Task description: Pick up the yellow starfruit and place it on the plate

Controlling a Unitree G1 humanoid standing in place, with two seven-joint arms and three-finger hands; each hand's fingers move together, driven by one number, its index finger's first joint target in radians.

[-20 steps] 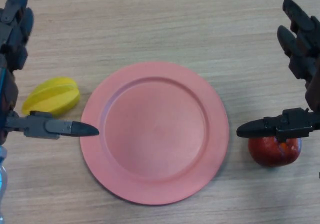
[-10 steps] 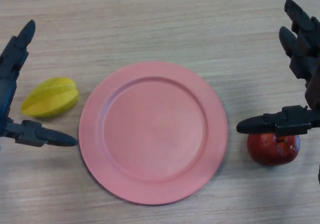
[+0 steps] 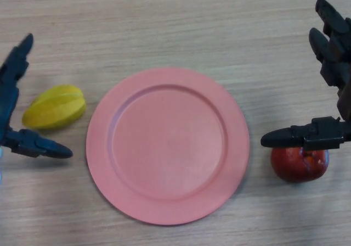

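Observation:
A yellow starfruit (image 3: pixel 55 107) lies on the wooden table just left of a round pink plate (image 3: pixel 167 145), not touching it. My left hand (image 3: pixel 11 84) is open at the left edge; its fingers reach up behind the starfruit and its thumb (image 3: pixel 38 145) points right just below the fruit. Nothing is in it. My right hand (image 3: pixel 332 65) is open at the right edge, its thumb (image 3: pixel 299 136) pointing left over a red apple.
A red apple (image 3: pixel 299 163) sits on the table right of the plate, partly under my right thumb. The table is light wood.
My left hand has drawn back to the left and lower; its thumb no longer reaches the plate's rim. The starfruit, plate, apple and right hand have not moved.

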